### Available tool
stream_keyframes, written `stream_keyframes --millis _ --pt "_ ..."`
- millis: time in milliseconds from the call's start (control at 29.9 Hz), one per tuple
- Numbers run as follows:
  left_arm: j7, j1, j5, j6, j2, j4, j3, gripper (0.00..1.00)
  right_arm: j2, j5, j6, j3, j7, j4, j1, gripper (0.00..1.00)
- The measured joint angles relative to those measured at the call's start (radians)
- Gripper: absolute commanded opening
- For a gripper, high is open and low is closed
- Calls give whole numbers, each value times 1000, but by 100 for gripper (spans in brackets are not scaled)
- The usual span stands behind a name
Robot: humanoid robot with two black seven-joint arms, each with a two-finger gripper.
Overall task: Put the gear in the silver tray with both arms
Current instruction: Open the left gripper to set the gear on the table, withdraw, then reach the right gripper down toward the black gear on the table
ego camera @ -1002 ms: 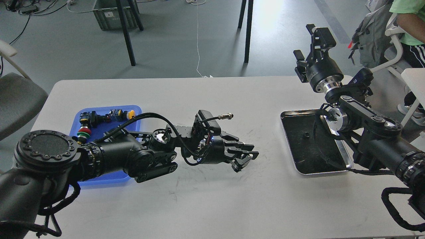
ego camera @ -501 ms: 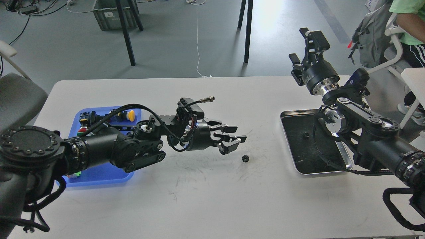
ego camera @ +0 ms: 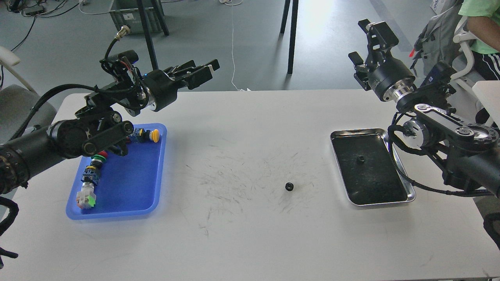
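A small black gear (ego camera: pixel 289 186) lies on the white table, left of the silver tray (ego camera: pixel 406 195). A second small black gear (ego camera: pixel 360 158) lies inside the tray on its dark bottom. My left gripper (ego camera: pixel 204 70) is raised over the table's far left edge, far from both gears; it is open and empty. My right gripper (ego camera: pixel 361 43) is raised beyond the table's far right corner, above and behind the tray; its fingers stand wide apart and hold nothing.
A blue plastic tray (ego camera: pixel 133 195) at the left holds several coloured push-buttons (ego camera: pixel 86 197). My right arm's links (ego camera: pixel 445 128) hang to the right of the silver tray. A seated person (ego camera: pixel 480 27) and a chair are at the far right. Table legs stand behind.
My left gripper let go of the gear onto the table's middle, then drew back up and to the far left. My right gripper shifted only slightly.
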Motion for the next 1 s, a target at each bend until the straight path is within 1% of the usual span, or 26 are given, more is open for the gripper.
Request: stream_keyframes --millis 100,167,301,434,635,768,902,1002 --pt "0 4 -75 -13 33 10 -5 98 -36 -1 4 -66 0 60 39 98" --pt "0 5 -132 -44 54 17 -10 98 -62 -2 16 -107 0 89 68 98" --pt "0 11 -246 -112 92 47 -45 98 -109 -11 95 -207 0 136 134 98" --pt "0 28 -334 -176 125 59 -87 98 -120 -88 142 -363 0 146 216 98" --pt "0 46 -383 -241 143 97 -118 98 -121 -189 158 -617 0 150 351 97" --pt "0 55 -437 -280 146 124 -142 98 -116 -315 169 -728 0 167 420 97" --pt "0 58 -517 -339 149 137 -166 98 -107 -539 172 -754 0 175 442 97" --pt "0 58 -573 -369 149 145 -174 98 -82 -697 173 -757 0 176 444 97"
